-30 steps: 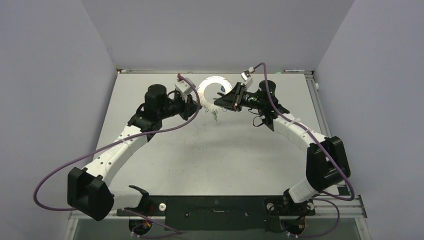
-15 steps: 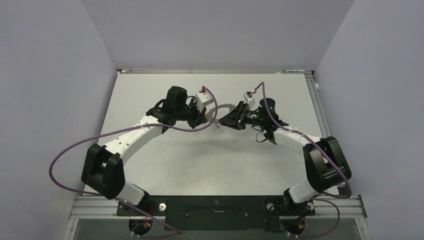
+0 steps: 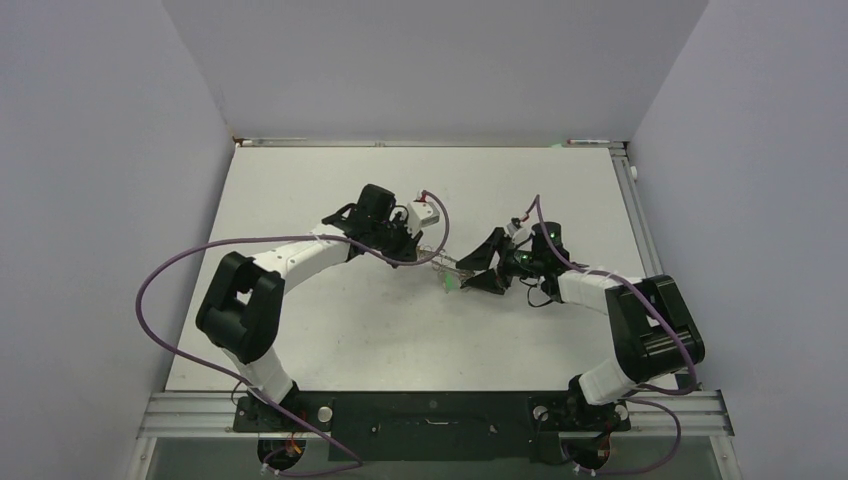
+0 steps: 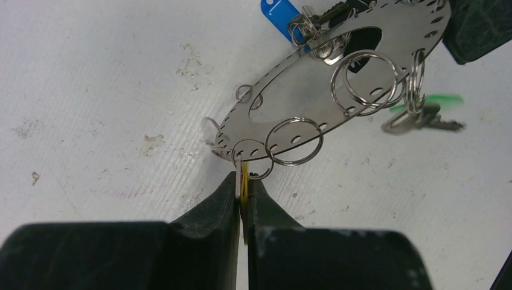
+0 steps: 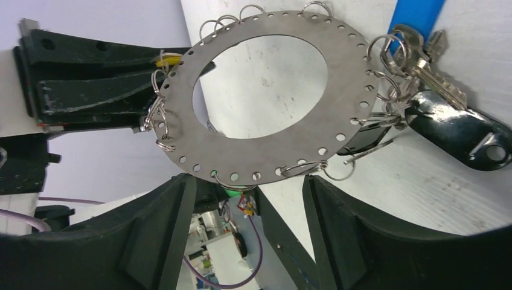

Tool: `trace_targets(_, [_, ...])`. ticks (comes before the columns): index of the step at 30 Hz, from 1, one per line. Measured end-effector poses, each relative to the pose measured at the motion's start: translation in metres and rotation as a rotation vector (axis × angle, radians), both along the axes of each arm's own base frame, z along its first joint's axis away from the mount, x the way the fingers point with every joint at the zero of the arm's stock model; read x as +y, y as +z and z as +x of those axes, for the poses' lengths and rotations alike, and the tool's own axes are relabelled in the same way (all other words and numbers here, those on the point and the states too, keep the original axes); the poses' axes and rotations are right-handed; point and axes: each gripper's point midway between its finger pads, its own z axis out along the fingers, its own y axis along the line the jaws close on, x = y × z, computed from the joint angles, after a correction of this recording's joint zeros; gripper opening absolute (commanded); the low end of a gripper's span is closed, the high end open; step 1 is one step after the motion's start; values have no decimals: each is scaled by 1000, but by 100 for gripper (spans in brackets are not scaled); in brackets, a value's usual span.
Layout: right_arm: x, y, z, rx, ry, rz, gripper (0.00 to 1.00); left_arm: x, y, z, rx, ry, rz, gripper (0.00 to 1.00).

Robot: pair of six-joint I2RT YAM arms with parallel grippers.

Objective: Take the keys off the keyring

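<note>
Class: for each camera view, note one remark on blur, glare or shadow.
Top external: even light, keyring too small to resolve. Left wrist: green key smeared by blur, keyring crisp. Right wrist: glare streaks on the black key tag; its own fingers dark.

You are working in a robot test cell of a lab: plain grey partition walls (image 3: 430,70) close the white table (image 3: 330,340) on three sides, and an aluminium rail (image 3: 190,408) runs along its near edge.
</note>
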Motion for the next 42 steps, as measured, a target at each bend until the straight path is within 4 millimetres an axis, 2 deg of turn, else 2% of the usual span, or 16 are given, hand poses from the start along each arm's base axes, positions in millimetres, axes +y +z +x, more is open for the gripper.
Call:
trace_targets(3, [-4, -1, -3, -10, 42, -26, 71, -1, 6, 3, -21, -19, 6, 0])
trace_targets(5, [-5, 5, -6, -44, 83, -42, 73, -3, 12, 6, -42, -36, 9, 0])
trace_targets(10, [-8, 42, -6, -215, 177, -69, 84, -3, 22, 5, -77, -78, 29, 0])
trace_targets(15, [-24, 72, 15, -402, 201, -132, 100, -2, 31, 1, -97, -115, 48, 0])
trace_targets(18, [-32, 85, 29, -535, 222, -178, 91, -3, 38, 0, -123, -142, 59, 0])
trace_targets(23, [-42, 99, 44, -729, 260, -252, 90, -7, 45, -10, -156, -209, 81, 0])
trace_targets(26, [-48, 106, 46, -827, 273, -287, 90, -8, 48, -13, -181, -239, 92, 0])
trace_targets(34, [-55, 147, 50, -1115, 238, -324, 90, -9, 72, -15, -306, -318, 97, 0])
trace_targets(42, [-54, 165, 53, -1241, 223, -275, 90, -8, 95, -15, -422, -386, 96, 0])
